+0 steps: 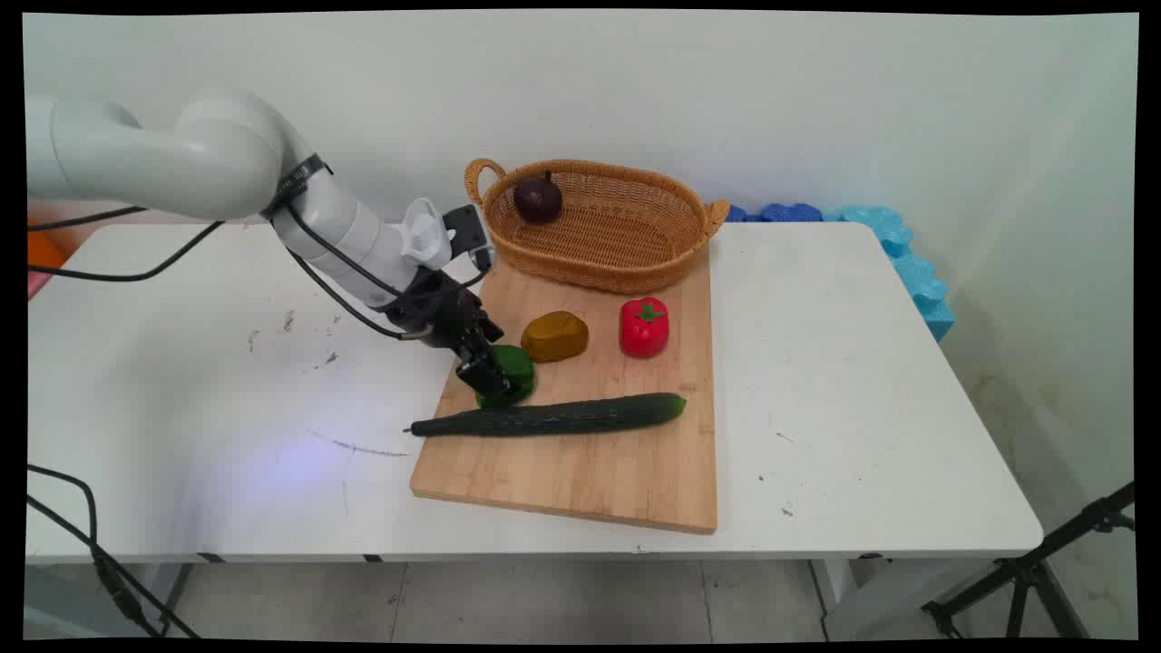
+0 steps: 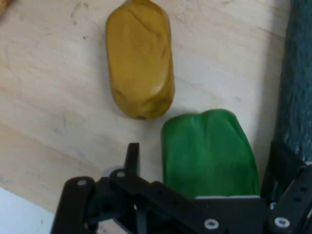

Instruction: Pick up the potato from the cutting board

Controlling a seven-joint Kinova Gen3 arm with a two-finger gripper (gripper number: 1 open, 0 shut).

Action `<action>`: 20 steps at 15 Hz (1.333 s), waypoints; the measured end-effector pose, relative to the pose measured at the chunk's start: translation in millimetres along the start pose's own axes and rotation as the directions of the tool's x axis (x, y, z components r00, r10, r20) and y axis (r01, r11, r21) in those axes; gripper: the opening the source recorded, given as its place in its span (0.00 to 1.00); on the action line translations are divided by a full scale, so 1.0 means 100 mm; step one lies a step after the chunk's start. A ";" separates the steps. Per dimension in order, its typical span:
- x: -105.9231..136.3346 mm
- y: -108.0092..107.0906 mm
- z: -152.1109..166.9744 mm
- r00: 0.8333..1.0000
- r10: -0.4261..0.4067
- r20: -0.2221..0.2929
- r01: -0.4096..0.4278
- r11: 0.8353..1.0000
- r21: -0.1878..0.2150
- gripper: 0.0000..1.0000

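My gripper [image 1: 490,374] is down on the wooden cutting board [image 1: 580,472] with a green toy pepper [image 1: 515,366] between its fingers. In the hand view the green pepper [image 2: 209,153] lies between the left finger [image 2: 132,157] and the right finger [image 2: 279,163], with a gap of bare wood beside the left one, so the gripper [image 2: 204,155] is open. A yellow-brown toy pepper [image 2: 140,58] lies just beyond it, seen on the board [image 1: 554,336] in the main view. A long dark cucumber [image 1: 553,416] lies right beside the gripper's right finger.
A red toy pepper [image 1: 644,326] stands on the board to the right. A wicker basket [image 1: 635,263] at the board's far end holds a dark purple fruit [image 1: 538,199]. Blue foam pieces [image 1: 907,263] line the table's far right edge.
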 end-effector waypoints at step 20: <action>0.50 -0.17 0.09 1.000 -0.007 -0.023 0.008 0.999 0.037 1.00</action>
